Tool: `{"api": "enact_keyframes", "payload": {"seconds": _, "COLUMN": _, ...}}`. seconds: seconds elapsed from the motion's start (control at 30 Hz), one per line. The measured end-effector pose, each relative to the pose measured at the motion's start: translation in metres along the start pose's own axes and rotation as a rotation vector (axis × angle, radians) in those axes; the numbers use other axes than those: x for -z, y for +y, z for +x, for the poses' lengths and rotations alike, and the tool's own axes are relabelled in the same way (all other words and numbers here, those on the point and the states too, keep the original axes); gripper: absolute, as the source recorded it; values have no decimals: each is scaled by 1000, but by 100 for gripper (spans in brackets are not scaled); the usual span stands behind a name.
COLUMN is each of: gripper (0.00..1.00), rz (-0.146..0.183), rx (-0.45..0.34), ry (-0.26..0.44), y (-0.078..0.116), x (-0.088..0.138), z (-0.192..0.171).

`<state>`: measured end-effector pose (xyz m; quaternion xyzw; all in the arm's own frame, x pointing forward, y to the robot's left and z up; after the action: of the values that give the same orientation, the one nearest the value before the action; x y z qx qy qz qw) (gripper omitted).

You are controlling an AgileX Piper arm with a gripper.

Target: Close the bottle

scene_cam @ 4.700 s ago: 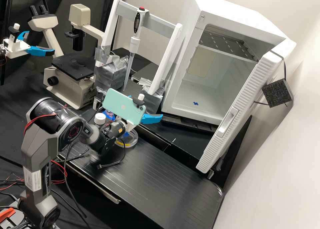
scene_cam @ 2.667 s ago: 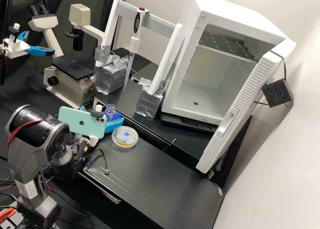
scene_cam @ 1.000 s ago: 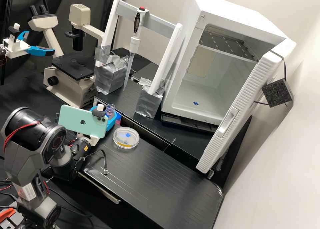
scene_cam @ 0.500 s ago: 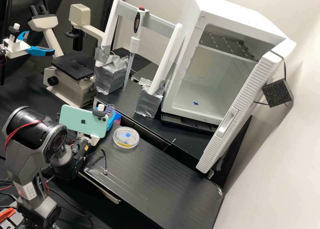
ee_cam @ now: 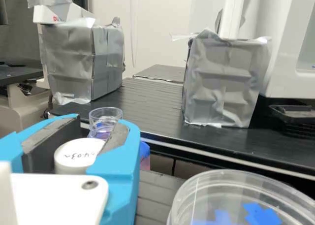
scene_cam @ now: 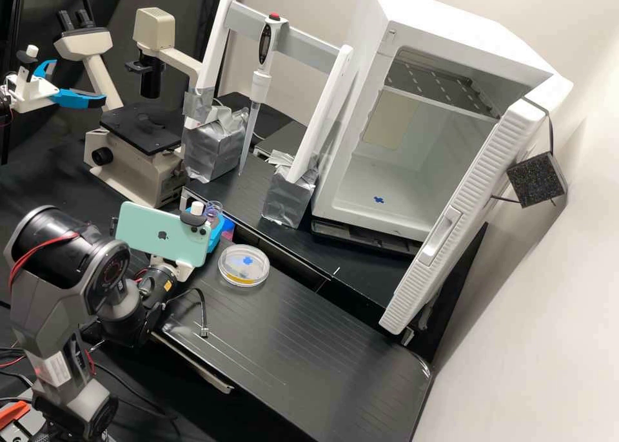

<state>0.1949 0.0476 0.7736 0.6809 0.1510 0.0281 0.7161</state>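
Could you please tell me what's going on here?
The arm's gripper has a white cap between its blue fingers, apparently gripped, on the bench beside a clear dish. The bottle stands upright just beyond them, its mouth uncovered. It is being closed, it seems, but the cap is not yet on.

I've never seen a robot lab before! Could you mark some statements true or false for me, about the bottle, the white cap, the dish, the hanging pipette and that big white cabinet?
1. The bottle is already closed. False: its mouth is open.
2. The white cap has handwriting on it. True.
3. The round clear dish has blue on it. True.
4. The pipette lies flat on the bench. False: it hangs from a white stand, tip down.
5. The white cabinet has its door shut. False: the door stands open.
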Motion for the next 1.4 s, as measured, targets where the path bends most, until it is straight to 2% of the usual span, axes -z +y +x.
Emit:
{"api": "enact_keyframes", "payload": {"seconds": 0.13, "gripper": 0, "rz": -3, "rx": -43, "ry": 13, "y": 11, "x": 3, "z": -4}}
{"api": "enact_keyframes", "payload": {"seconds": 0.33, "gripper": 0, "rz": -5, "rx": -106, "ry": 92, "y": 22, "x": 19, "z": -12}}
{"api": "enact_keyframes", "payload": {"seconds": 0.5, "gripper": 0, "rz": -21, "rx": -104, "ry": 168, "y": 21, "x": 36, "z": -3}}
{"api": "enact_keyframes", "payload": {"seconds": 0.67, "gripper": 0, "rz": -36, "rx": -104, "ry": 187, "y": 19, "x": 46, "z": 16}}
{"api": "enact_keyframes", "payload": {"seconds": 0.87, "gripper": 0, "rz": -67, "rx": -89, "ry": 139, "y": 15, "x": 44, "z": 40}}
{"api": "enact_keyframes", "payload": {"seconds": 1.1, "gripper": 0, "rz": -75, "rx": -81, "ry": 71, "y": 14, "x": 33, "z": 56}}
{"api": "enact_keyframes", "payload": {"seconds": 1.4, "gripper": 0, "rz": -77, "rx": -63, "ry": 24, "y": 9, "x": 21, "z": 63}}
